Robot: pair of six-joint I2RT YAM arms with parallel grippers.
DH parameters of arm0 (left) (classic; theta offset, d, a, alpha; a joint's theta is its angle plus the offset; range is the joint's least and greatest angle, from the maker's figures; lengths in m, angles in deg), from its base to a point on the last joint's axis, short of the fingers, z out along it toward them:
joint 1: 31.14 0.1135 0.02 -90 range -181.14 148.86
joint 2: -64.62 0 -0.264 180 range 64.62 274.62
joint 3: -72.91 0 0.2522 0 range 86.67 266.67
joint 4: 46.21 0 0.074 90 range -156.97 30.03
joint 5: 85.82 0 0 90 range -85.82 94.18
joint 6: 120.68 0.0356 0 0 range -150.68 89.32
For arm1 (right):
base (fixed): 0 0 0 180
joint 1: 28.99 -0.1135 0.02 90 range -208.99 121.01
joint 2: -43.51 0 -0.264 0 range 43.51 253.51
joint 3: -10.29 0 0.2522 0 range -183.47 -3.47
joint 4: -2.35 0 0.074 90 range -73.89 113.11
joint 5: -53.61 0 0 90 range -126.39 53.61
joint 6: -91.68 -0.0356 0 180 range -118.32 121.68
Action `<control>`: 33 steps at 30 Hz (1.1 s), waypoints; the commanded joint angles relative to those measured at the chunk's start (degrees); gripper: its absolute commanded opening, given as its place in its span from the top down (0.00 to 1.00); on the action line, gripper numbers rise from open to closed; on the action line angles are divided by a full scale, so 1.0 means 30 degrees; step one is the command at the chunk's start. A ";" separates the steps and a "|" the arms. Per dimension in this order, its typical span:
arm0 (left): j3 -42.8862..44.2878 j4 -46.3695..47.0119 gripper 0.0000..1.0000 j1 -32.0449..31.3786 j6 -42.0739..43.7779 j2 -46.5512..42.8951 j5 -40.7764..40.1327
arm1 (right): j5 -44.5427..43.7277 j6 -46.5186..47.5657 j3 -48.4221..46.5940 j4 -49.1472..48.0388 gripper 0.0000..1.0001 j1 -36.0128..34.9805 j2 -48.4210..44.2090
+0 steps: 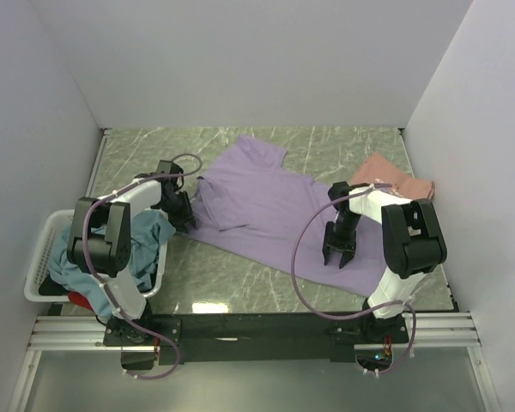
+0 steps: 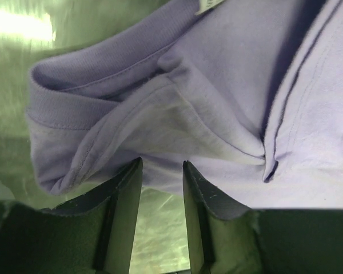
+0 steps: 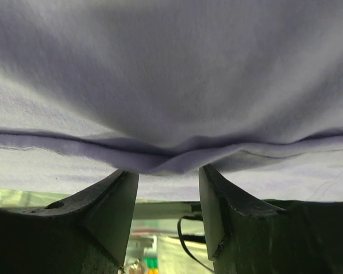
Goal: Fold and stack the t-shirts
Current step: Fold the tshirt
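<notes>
The lavender t-shirt (image 1: 257, 202) lies spread across the middle of the marble surface (image 1: 240, 287). The left pincer (image 2: 162, 165) sits at the shirt's left edge by the collar, jaws narrowly apart, tips against a folded seam and clamping nothing. The right pincer (image 3: 163, 171) is at the lower-right hem, jaws moderately apart, with the hem sagging onto its tips

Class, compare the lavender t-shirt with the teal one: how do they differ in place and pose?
The lavender t-shirt lies on the table; the teal t-shirt sits in the white basket. The lavender is spread mostly flat; the teal is bunched up. Neither is stacked yet.
</notes>
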 commanded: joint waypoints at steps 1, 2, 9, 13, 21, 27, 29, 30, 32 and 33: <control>-0.0536 -0.0961 0.59 0.0039 -0.0484 -0.1091 -0.0983 | -0.0373 -0.0084 0.1551 -0.0546 0.47 -0.0659 0.0175; -0.0537 -0.1020 0.59 0.0039 -0.0484 -0.1237 -0.1100 | -0.0343 -0.0171 0.1639 -0.0545 0.47 -0.0777 0.0086; 0.1948 -0.1313 0.58 -0.1335 -0.0220 -0.1183 -0.1453 | -0.0547 -0.0436 0.0237 0.0272 0.47 -0.1071 -0.0998; 0.4319 -0.1313 0.57 -0.3060 -0.0453 -0.0332 -0.0778 | -0.0928 -0.0377 -0.1985 0.1181 0.46 -0.1071 -0.1320; 0.5616 -0.2455 0.57 -0.5320 -0.1362 0.0987 -0.1713 | -0.0754 -0.0640 -0.3575 0.1624 0.46 -0.1071 -0.1584; 0.4680 -0.2925 0.57 -0.6376 -0.1714 0.1164 -0.2975 | -0.0284 -0.0641 -0.2609 0.0950 0.46 -0.1042 -0.1584; 0.4532 -0.2896 0.57 -0.6435 -0.1802 0.1193 -0.2976 | -0.0284 -0.0582 -0.2286 0.0861 0.46 -0.1042 -0.1614; 0.4502 -0.2925 0.57 -0.6436 -0.1860 0.1367 -0.2976 | -0.0284 -0.0553 -0.2228 0.0774 0.46 -0.1042 -0.1614; 0.4619 -0.3129 0.57 -0.6465 -0.1890 0.1573 -0.3585 | -0.0255 -0.0465 -0.2110 0.0744 0.46 -0.0983 -0.1672; 0.4677 -0.3246 0.56 -0.6465 -0.1919 0.1777 -0.3736 | -0.0284 -0.0494 -0.2110 0.0773 0.46 -0.0983 -0.1643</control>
